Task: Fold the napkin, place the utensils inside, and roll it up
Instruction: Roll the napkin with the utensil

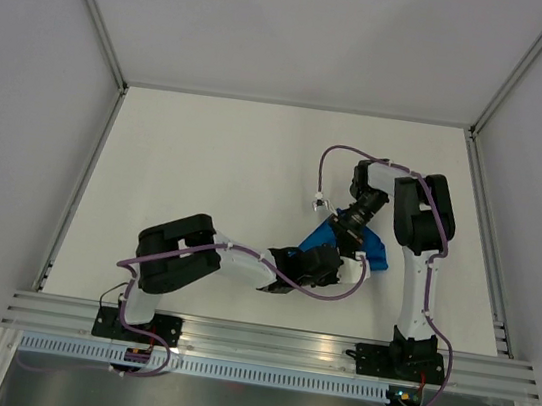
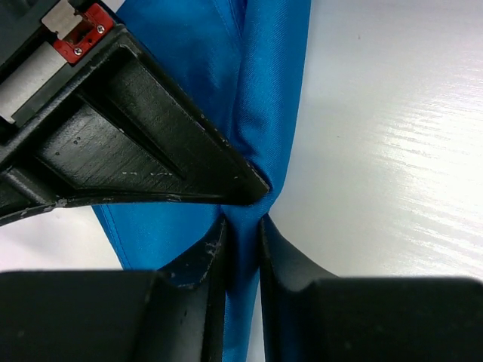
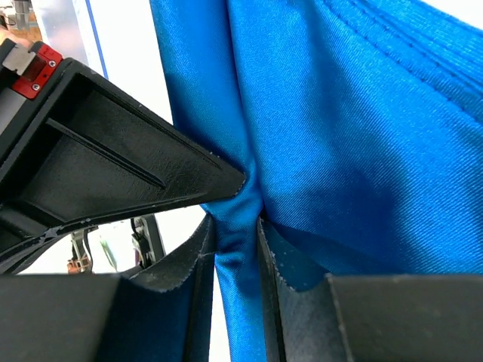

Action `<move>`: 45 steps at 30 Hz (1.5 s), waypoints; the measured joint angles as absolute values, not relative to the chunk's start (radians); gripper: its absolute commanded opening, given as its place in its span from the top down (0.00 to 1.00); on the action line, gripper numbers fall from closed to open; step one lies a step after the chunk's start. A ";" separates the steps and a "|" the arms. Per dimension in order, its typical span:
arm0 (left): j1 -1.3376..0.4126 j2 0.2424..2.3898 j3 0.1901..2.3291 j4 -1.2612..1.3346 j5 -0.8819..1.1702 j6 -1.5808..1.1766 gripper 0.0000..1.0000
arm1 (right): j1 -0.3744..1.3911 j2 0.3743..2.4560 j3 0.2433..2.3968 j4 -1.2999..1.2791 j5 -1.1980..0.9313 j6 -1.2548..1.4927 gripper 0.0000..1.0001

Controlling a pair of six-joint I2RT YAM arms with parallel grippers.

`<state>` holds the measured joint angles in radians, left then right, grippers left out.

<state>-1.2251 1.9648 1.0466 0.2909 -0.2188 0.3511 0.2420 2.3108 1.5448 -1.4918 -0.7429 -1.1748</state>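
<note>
The left pincer (image 2: 243, 219) is closed tight on a narrow ridge of the napkin (image 1: 325, 237), with cloth pinched between its tips. The napkin itself sits right of the desk's (image 1: 207, 154) middle as a compact, bunched blue wedge between the two arms rather than a flat sheet. The right pincer (image 3: 238, 215) is likewise clamped on a gathered pleat of the same cloth. By my reading the work is in its folding stage: the cloth is doubled over in places, but no neat fold lies finished, and the placing of utensils and the rolling are left to do. Count: one napkin, two pincers both gripping it, and no knife that I can make out with certainty in any view.
</note>
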 measured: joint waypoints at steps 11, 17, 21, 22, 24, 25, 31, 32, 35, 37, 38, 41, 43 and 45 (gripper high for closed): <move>-1.172 1.964 1.062 0.267 -0.082 0.345 0.98 | 0.201 2.284 1.604 -1.486 -0.772 -1.122 0.38; -1.110 1.965 1.101 0.202 0.056 0.295 0.98 | 0.113 2.206 1.664 -1.384 -0.807 -1.093 0.36; -1.055 1.974 1.126 0.167 0.162 0.239 0.98 | 0.044 2.105 1.666 -1.334 -0.846 -1.040 0.36; -1.040 1.978 1.138 0.151 0.189 0.223 0.98 | 0.024 2.073 1.658 -1.312 -0.857 -1.028 0.36; -1.010 1.995 1.171 0.113 0.242 0.193 0.98 | -0.021 1.988 1.616 -1.253 -0.878 -1.004 0.36; -0.995 2.004 1.190 0.091 0.269 0.178 0.98 | -0.040 1.948 1.587 -1.221 -0.882 -0.990 0.36; -0.912 2.091 1.339 -0.061 0.443 0.099 0.98 | -0.117 1.568 1.217 -0.922 -0.846 -0.915 0.34; -0.897 2.105 1.360 -0.081 0.481 0.086 0.98 | -0.109 1.494 1.140 -0.865 -0.830 -0.910 0.34; -0.855 2.155 1.420 -0.133 0.598 0.051 0.98 | -0.060 1.292 0.928 -0.704 -0.767 -0.907 0.31; -0.833 2.185 1.455 -0.162 0.662 0.031 0.98 | -0.006 1.177 0.795 -0.603 -0.707 -0.910 0.29; -0.822 2.204 1.478 -0.183 0.698 0.020 0.98 | 0.030 1.122 0.728 -0.560 -0.675 -0.912 0.29; -0.794 2.262 1.547 -0.243 0.799 -0.006 0.98 | 0.151 1.019 0.583 -0.450 -0.580 -0.917 0.27; -0.780 2.290 1.577 -0.266 0.852 -0.017 0.98 | 0.223 0.986 0.516 -0.381 -0.519 -0.922 0.27; -0.768 2.315 1.604 -0.290 0.899 -0.024 0.98 | 0.292 0.973 0.459 -0.321 -0.461 -0.931 0.27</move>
<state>-0.7681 2.3154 1.6039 -0.2901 0.8989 -0.0242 0.2924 0.9730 0.4595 -0.3210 -0.4606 -0.9306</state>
